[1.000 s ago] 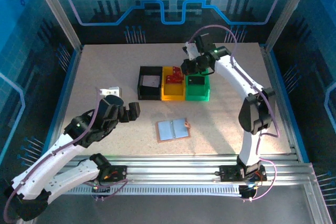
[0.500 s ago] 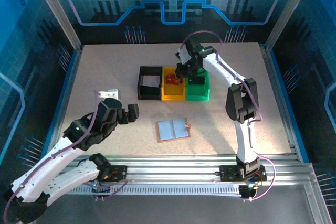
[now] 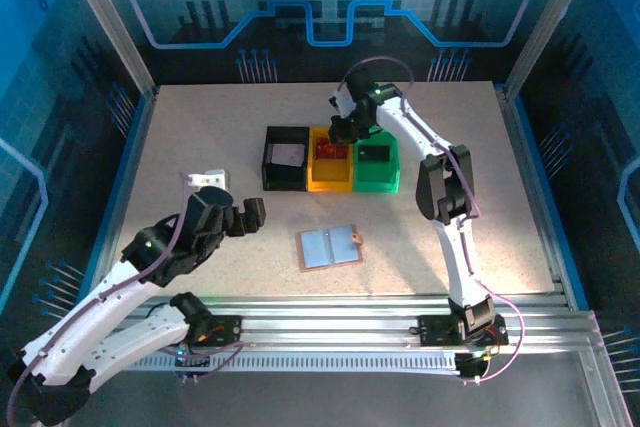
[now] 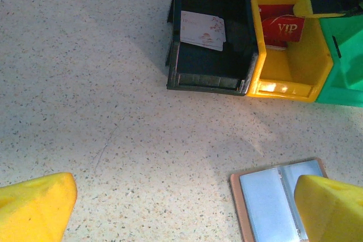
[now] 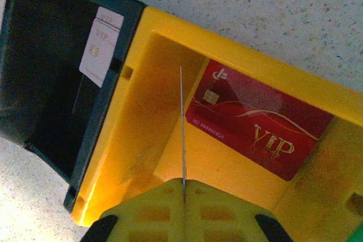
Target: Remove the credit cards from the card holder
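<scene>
One card [image 5: 182, 123] edge-on in right end effector [image 5: 184, 185] over yellow bin [image 5: 244, 64]

Bins: 3, namely black bin [image 3: 285, 159], yellow bin [image 3: 330, 175] and green bin [image 3: 376, 175].
Credit cards countable: 4, namely two whitish cards [image 4: 202, 30], red card [image 5: 258, 118] and edge-on card [image 5: 182, 123], its colour unreadable.
Card holder [image 3: 329, 246]: 1.
Small white object [image 3: 205, 180], left side: 1.
Robot arms: 2.
Green bin contents not resolvable, so not counted.
</scene>
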Tool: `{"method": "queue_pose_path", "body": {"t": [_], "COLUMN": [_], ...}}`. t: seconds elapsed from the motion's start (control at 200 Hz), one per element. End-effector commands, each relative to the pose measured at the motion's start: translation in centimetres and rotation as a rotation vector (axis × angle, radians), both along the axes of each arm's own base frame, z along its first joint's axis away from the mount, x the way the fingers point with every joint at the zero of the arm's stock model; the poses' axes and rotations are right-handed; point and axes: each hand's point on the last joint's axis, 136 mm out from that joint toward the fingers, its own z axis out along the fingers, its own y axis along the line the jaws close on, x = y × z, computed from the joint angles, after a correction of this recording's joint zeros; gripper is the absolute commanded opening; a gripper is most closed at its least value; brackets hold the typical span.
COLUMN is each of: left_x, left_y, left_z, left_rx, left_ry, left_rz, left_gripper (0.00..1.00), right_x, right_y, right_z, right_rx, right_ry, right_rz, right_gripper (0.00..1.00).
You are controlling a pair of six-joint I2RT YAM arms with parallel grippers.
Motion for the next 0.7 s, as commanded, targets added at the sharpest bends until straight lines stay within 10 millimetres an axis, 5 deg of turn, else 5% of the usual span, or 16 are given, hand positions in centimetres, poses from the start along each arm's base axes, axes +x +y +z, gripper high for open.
{"method": "queue_pose_path", "body": {"t": [0.0, 0.615, 0.695], "left_x": [0.2, 0.1, 0.1], "left_y": [0.2, -0.1, -0.1], "left_z": [-0.3, -0.7, -0.8], "left_rx": [0.004, 0.006, 0.008], "left_ry": [0.002, 0.020, 0.022], "left_rz": [0.011, 0.002, 0.000], "left_gripper": [0.99, 0.99, 0.99], "right_x": [0.1, 1.4, 1.5], "right_y": [-0.1, -1.2, -1.4], "right_z": [-0.4, -2.5, -2.5], "right_rx": [0.017, 0.010, 0.004], "right_ry": [0.049, 0.085, 0.081], "right_rz": [-0.015, -0.071, -0.076], "right_gripper": [0.00, 0.00, 0.07]}}
